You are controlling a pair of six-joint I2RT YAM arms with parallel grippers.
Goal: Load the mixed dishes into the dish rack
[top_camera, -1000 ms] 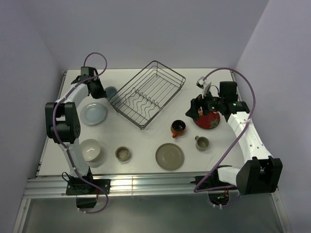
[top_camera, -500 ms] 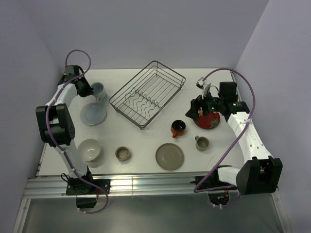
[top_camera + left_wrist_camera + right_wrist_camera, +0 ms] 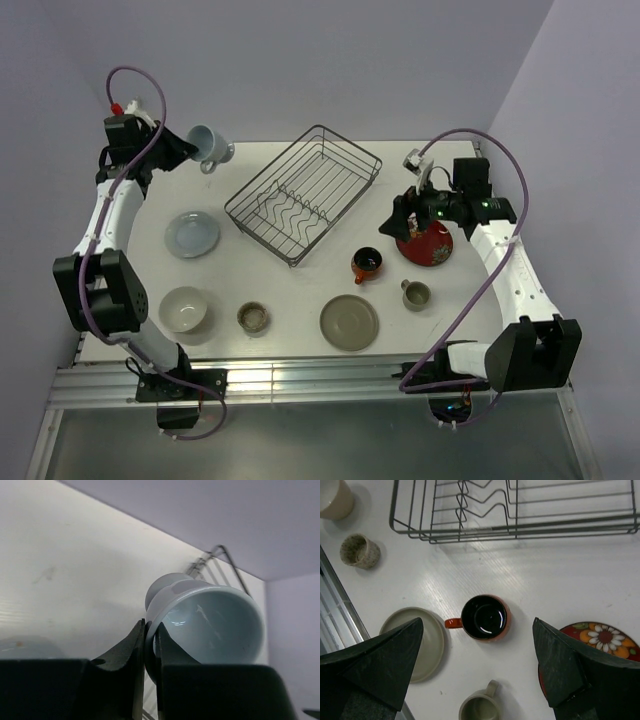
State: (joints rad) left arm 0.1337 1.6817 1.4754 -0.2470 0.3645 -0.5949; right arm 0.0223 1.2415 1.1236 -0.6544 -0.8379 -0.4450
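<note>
Up it goes! The left arm [image 3: 112, 205] has swung the blue-grey cup [image 3: 207, 146] clear off the bench [image 3: 300, 295]. A moment ago the cup sat just beside the pale plate [image 3: 192, 233]; now it hangs high over the far left corner, tipped on its side with its base towards the rack [image 3: 272, 167]. The left jaws are nearly closed, pinching the cup's wall, one finger inside the rim and one outside (the wrist view shows the cup [image 3: 210, 625] filling the frame, with a corner of the rack [image 3: 220, 555] behind it).

So the first dish looks to be on its way. The rack has nothing in it yet, as far as I can see, and the cup is off to its left, not above it. The next step is probably to carry it across and set it down among the wavy wires.

The right arm [image 3: 505, 265] has barely shifted. The right jaws are spread wide and hold nothing, poised above the orange mug [image 3: 485, 617], with the red flowered plate [image 3: 600, 637] just beside it.

Everything else waits on the bench: the cream bowl [image 3: 186, 309], the speckled cup [image 3: 254, 317], the olive plate [image 3: 349, 322] and the grey cup [image 3: 415, 294].
</note>
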